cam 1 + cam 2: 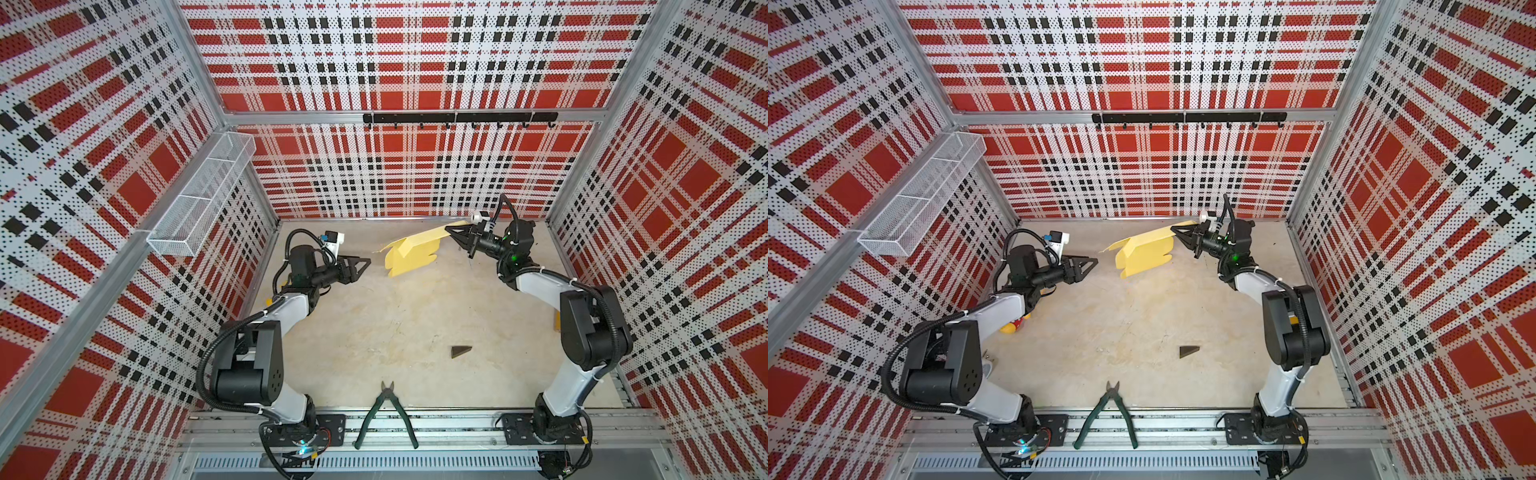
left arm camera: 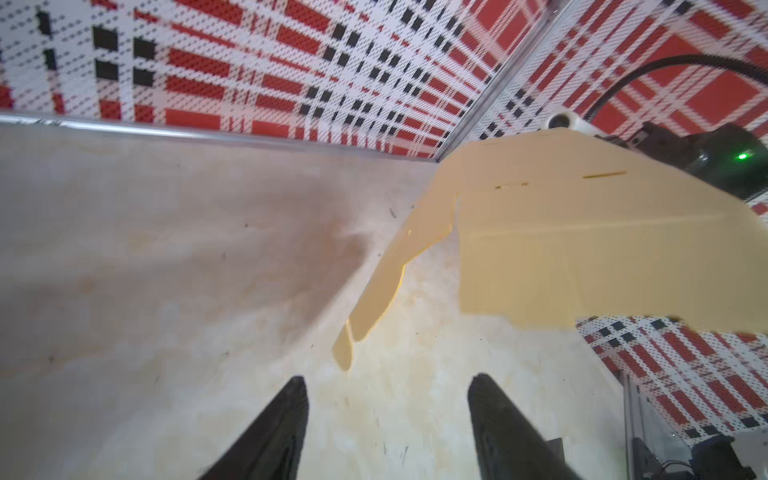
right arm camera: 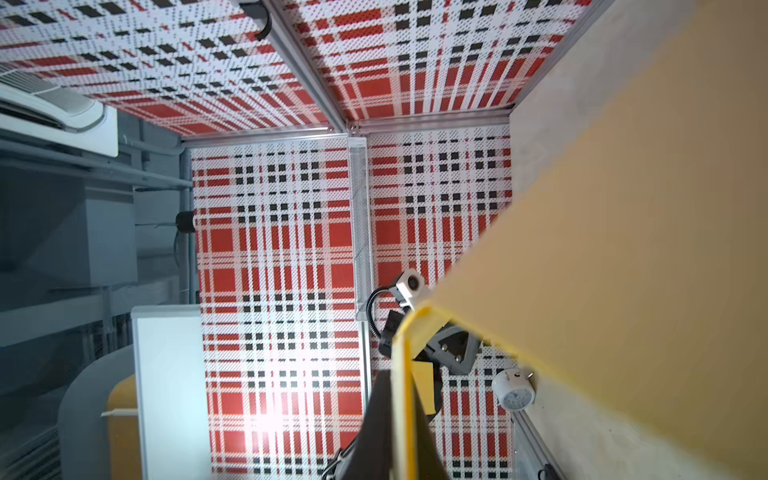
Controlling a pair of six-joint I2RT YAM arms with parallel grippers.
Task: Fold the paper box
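The right gripper (image 1: 452, 230) clamped the paper box (image 1: 409, 254) at its far right edge; the left gripper (image 1: 365, 265), jaws apart, hung just left of it.

Dial centred on the table (image 1: 407, 316), as seen in both top views. At 12 o'clock the paper box (image 1: 411, 253) is held tilted, pinched at its 1 o'clock corner by the right gripper (image 1: 451, 230). At the box's 9 o'clock the left gripper (image 1: 366, 262) is kept apart from it. At 4 o'clock the wedge piece (image 1: 461, 351) is laid. At 6 o'clock the pliers (image 1: 384, 415) are laid across the front rail. At 10 o'clock the wire basket (image 1: 203, 195) is hung on the wall.
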